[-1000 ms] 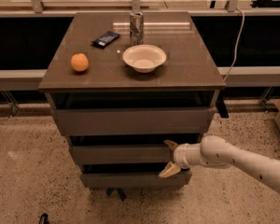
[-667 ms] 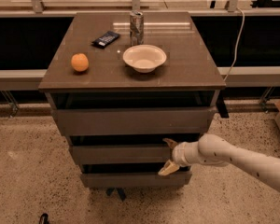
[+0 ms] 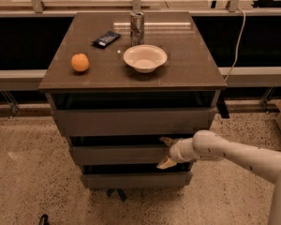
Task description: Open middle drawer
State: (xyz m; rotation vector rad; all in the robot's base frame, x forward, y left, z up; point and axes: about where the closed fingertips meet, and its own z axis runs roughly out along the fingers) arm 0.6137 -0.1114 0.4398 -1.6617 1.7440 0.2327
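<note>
The cabinet (image 3: 61, 125) shows 3 grey drawer fronts stacked under its brown tabletop (image 3: 187, 64). The middle drawer (image 3: 117, 154) sits between the taller top drawer front (image 3: 131, 121) at its 12 o'clock and the slimmer bottom drawer front (image 3: 136, 179) at its 6 o'clock, with a dark gap above its upper edge. The white arm (image 3: 239, 156) reaches in from 4 o'clock of the view, and the claw (image 3: 165, 151) is at the 3 o'clock end of the middle drawer's front. Its 2 fingers (image 3: 166, 140) are spread, 1 by the panel's upper edge and 1 by its lower edge; whether they press on the panel cannot be told. On the tabletop, a white bowl (image 3: 145, 58) has a metal can (image 3: 137, 28) at its 12 o'clock, a dark packet (image 3: 106, 39) at its 10 o'clock and an orange (image 3: 80, 62) at its 9 o'clock.
</note>
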